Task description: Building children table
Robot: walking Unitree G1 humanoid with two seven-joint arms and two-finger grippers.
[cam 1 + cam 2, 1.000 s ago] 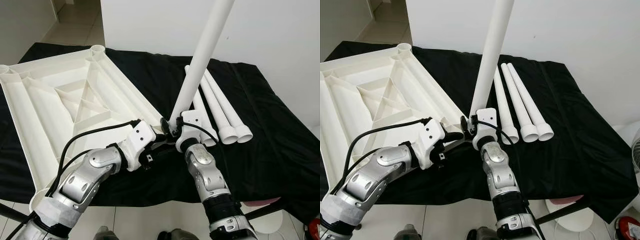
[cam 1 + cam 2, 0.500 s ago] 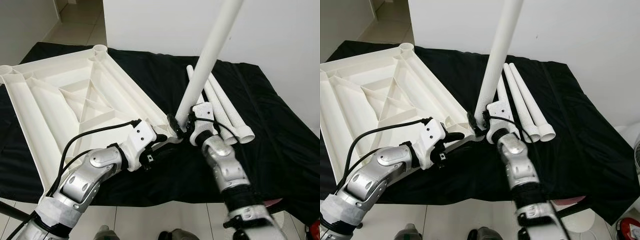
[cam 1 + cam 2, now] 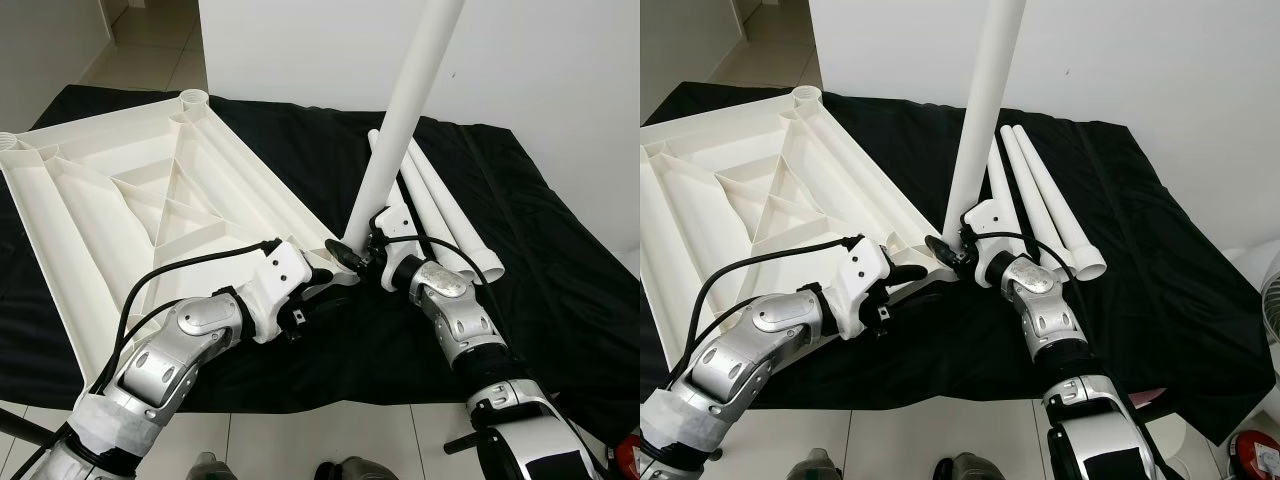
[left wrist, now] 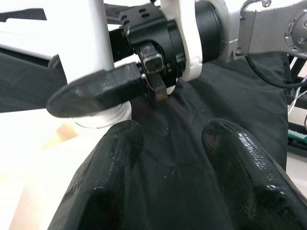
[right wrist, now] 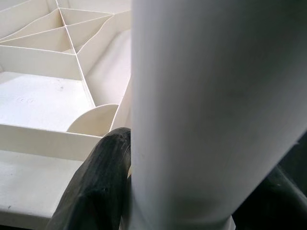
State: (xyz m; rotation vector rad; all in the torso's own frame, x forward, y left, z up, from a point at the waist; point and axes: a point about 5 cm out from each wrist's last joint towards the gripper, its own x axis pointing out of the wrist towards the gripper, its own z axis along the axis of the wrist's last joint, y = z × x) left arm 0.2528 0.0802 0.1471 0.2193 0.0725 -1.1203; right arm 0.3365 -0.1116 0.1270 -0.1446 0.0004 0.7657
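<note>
Left eye view: a white table leg [image 3: 400,130] stands nearly upright, its lower end at the near corner of the upturned white table panel [image 3: 120,200], which lies ribs-up on a black cloth [image 3: 560,300] covering the tabletop. The right hand [image 3: 352,254] is clamped on the leg's foot. The left hand [image 3: 322,288] rests just beside that corner, below the right one. Spare legs [image 3: 450,220] lie side by side on the cloth behind the right arm.

Right eye view: the same leg [image 3: 985,110] rises past the picture's top edge, its base meeting the panel's corner.

Left wrist view: the left hand's two fingers [image 4: 110,177] are spread apart over the cloth, gripping nothing; the right hand's black finger [image 4: 96,93] presses against the leg just ahead.

Right wrist view: the leg [image 5: 211,110] sits between the right hand's fingers [image 5: 103,182], with the panel's ribs [image 5: 57,52] behind.
</note>
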